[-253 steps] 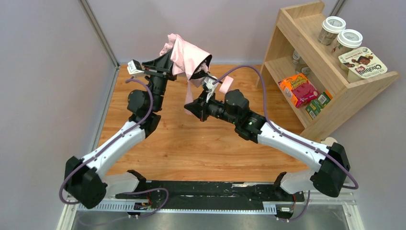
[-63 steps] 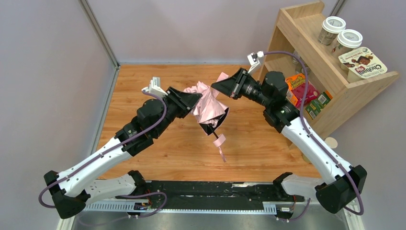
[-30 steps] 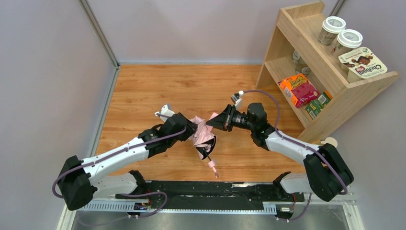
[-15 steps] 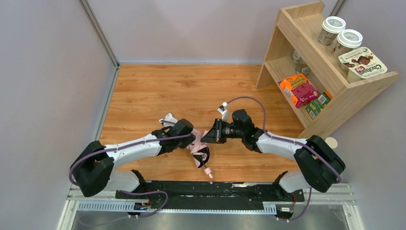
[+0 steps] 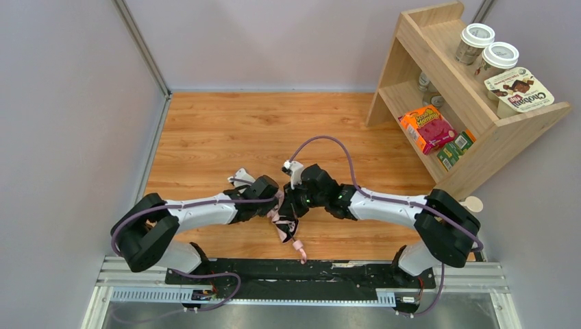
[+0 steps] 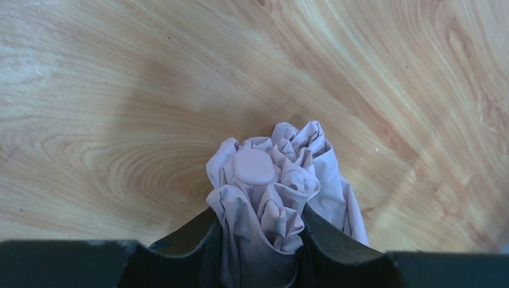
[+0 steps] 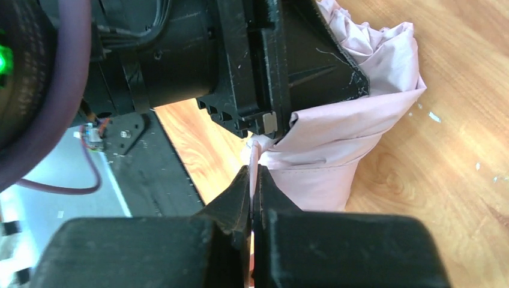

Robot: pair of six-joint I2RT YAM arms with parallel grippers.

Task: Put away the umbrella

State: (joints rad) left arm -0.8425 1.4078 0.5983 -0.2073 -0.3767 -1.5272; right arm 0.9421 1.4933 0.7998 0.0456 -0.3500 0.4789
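The pale pink umbrella [image 5: 281, 221] is bunched up low over the wooden table [image 5: 226, 130] near its front edge. My left gripper [image 5: 272, 205] is shut on the folded fabric. In the left wrist view the umbrella [image 6: 273, 186] sticks out between the fingers, its round pink cap facing the camera. My right gripper [image 5: 290, 208] sits close against it from the right. In the right wrist view that gripper [image 7: 252, 180] is shut on the thin pink strap [image 7: 254, 157], with the umbrella's cloth [image 7: 342, 150] just beyond. The umbrella's hooked handle points toward the rail.
A wooden shelf [image 5: 473, 130] stands at the back right with cups, an orange box and small cartons. The black base rail [image 5: 294, 274] runs along the near edge, right by the umbrella. Grey walls close the left and back sides.
Both arms have drawn back toward the near edge and come down, bringing the umbrella from mid-table to just above the rail. Both grips have stayed the same.
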